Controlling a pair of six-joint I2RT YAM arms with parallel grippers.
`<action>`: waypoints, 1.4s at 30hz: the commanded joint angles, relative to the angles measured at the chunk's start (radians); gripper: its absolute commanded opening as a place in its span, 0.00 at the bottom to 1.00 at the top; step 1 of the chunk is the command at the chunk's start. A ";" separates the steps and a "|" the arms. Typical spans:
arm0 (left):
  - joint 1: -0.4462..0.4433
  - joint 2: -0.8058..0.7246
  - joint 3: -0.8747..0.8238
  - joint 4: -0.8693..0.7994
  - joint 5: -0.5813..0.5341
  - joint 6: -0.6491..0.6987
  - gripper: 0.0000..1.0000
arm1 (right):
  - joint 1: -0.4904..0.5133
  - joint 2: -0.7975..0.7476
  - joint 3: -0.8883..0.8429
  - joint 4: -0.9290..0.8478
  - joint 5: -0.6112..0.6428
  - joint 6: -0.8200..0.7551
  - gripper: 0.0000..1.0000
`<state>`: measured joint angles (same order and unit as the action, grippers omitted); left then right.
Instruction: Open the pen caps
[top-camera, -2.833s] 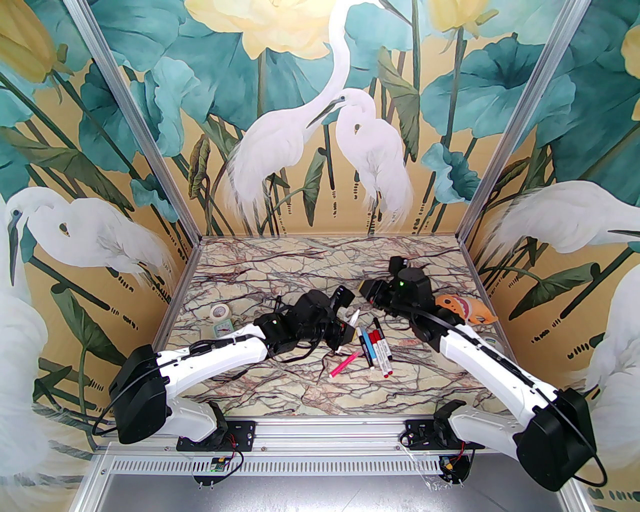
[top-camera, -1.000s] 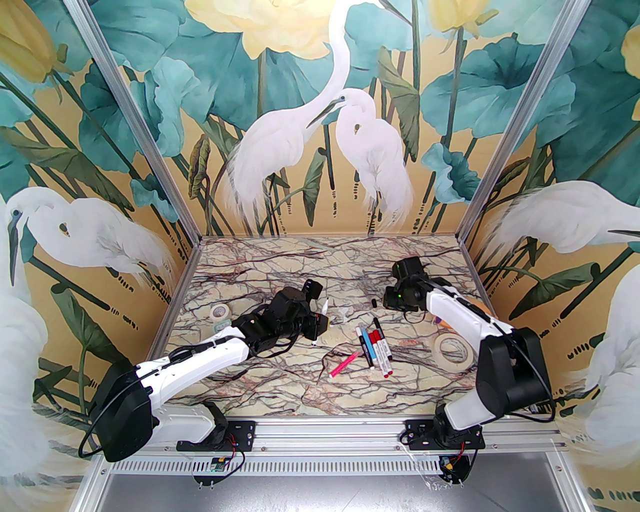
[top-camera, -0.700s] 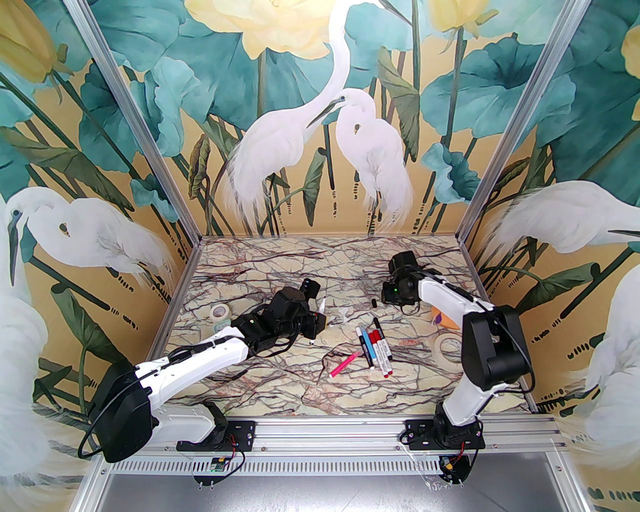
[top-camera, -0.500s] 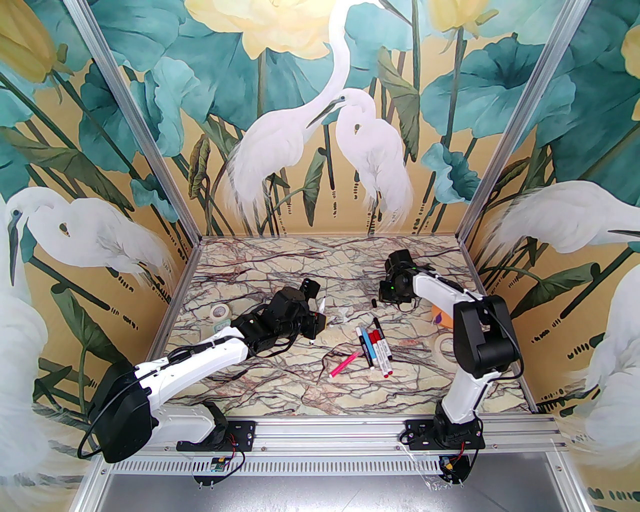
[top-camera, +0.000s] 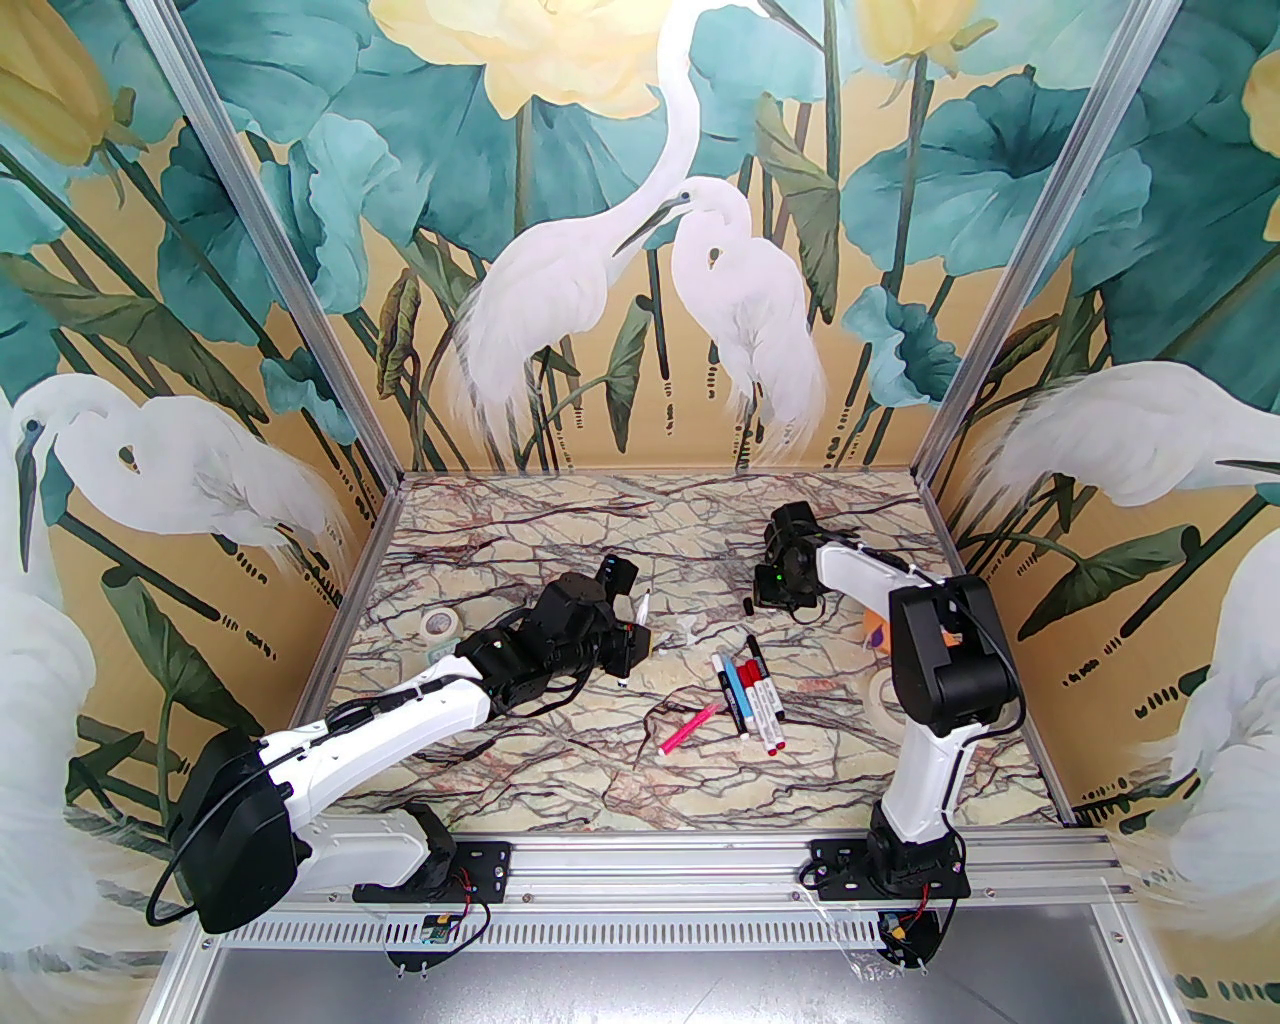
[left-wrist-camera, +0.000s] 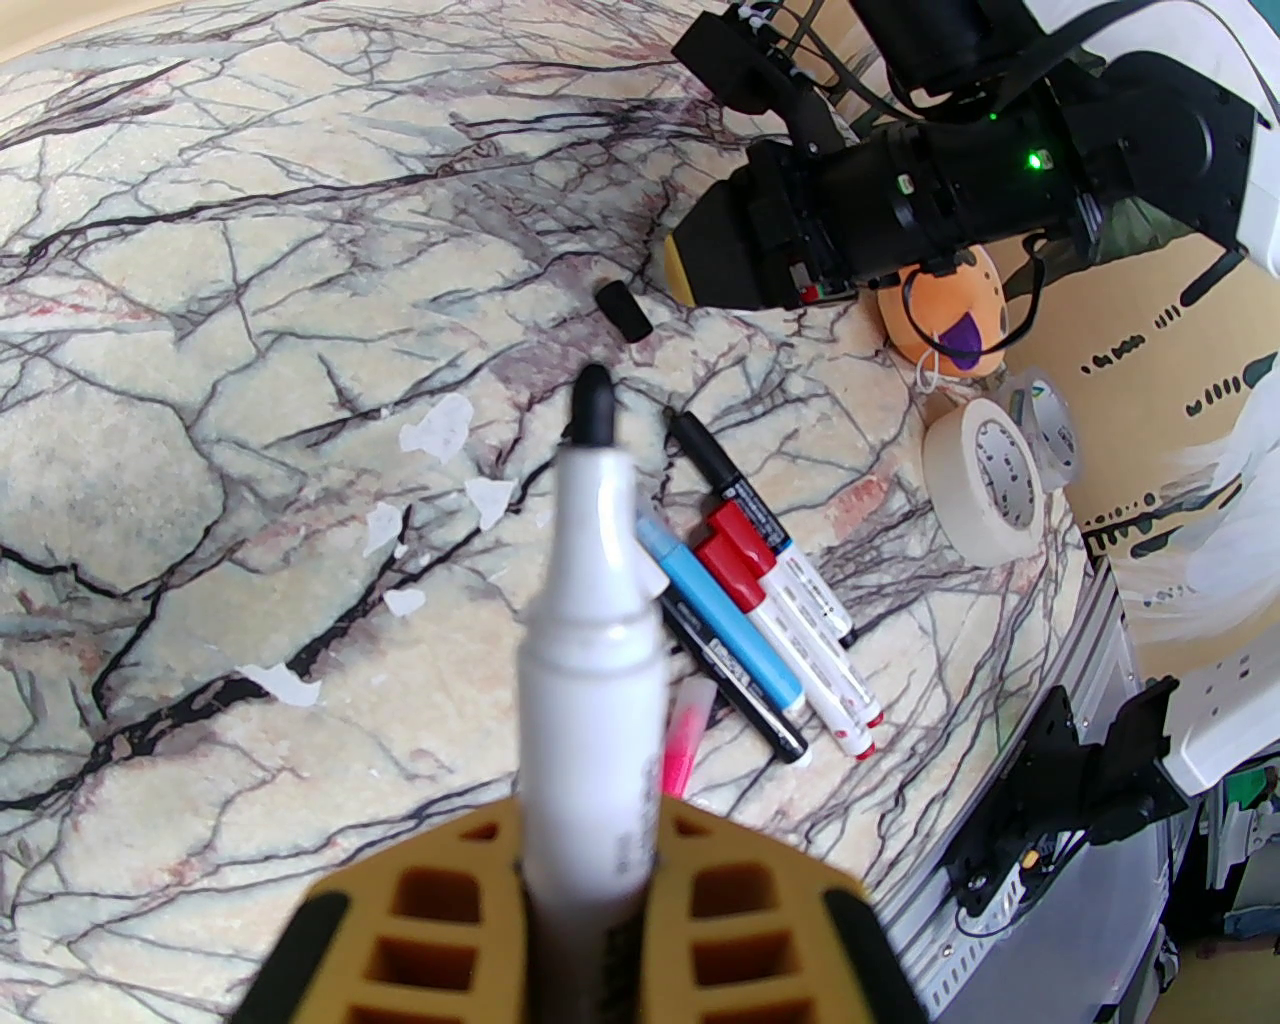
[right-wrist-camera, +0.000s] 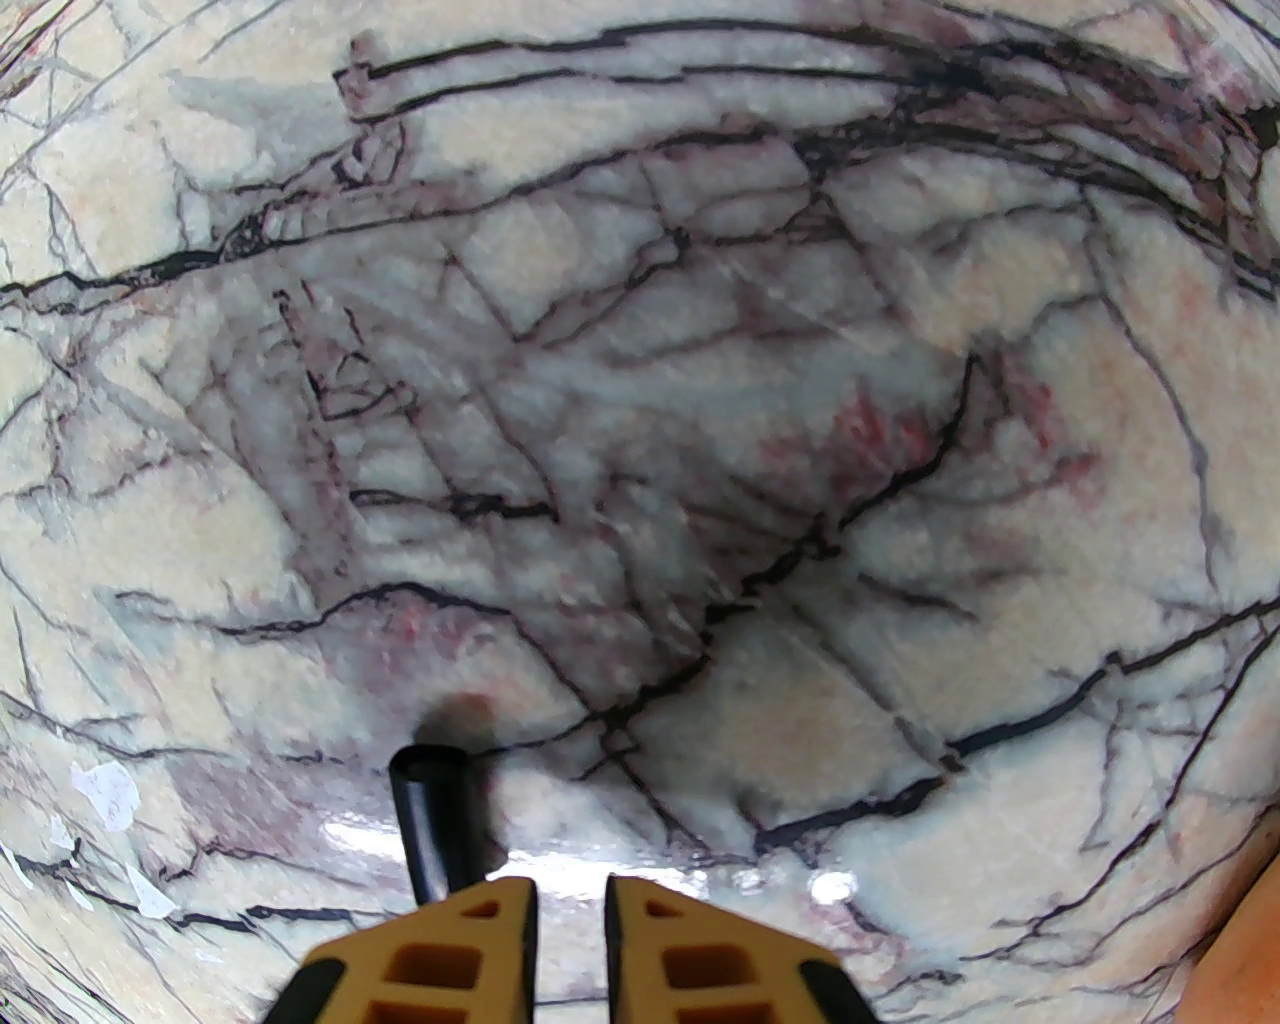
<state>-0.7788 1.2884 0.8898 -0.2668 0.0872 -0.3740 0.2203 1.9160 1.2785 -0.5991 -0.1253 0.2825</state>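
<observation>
My left gripper (left-wrist-camera: 590, 850) is shut on a white-barrelled pen (left-wrist-camera: 592, 640), whose bare black tip (left-wrist-camera: 592, 405) points away from the wrist. That pen (top-camera: 640, 625) hangs left of centre above the table in the top view. A loose black pen cap (top-camera: 748, 606) lies on the marble, and it also lies just in front of my right gripper's (right-wrist-camera: 570, 930) left finger (right-wrist-camera: 480, 930). The right gripper (top-camera: 765, 592) is slightly open with nothing between its fingers. Several capped pens (top-camera: 750, 690) lie side by side at mid-table, with a pink pen (top-camera: 688, 728) in front of them.
A tape roll (top-camera: 438, 625) sits at the left and another tape roll (top-camera: 885, 690) at the right behind my right arm. An orange toy (left-wrist-camera: 950, 310) lies near the right wall. Small white scraps (left-wrist-camera: 440, 430) dot the marble.
The two grippers, close together over the pen earlier, have parted, and the black cap now lies on the table. My right arm has folded upright. The left gripper drew back left with the pen.
</observation>
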 joint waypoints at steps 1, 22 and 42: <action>0.007 -0.017 -0.017 -0.001 -0.007 0.002 0.07 | -0.007 0.020 0.023 0.013 -0.009 -0.014 0.15; 0.007 -0.013 -0.020 -0.003 0.007 -0.003 0.07 | -0.007 0.075 0.057 0.023 -0.025 -0.008 0.19; 0.007 -0.031 -0.030 -0.017 0.003 -0.008 0.07 | -0.006 0.089 0.071 0.010 -0.036 -0.008 0.26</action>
<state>-0.7788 1.2865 0.8696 -0.2680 0.0879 -0.3748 0.2203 1.9842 1.3304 -0.5804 -0.1539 0.2829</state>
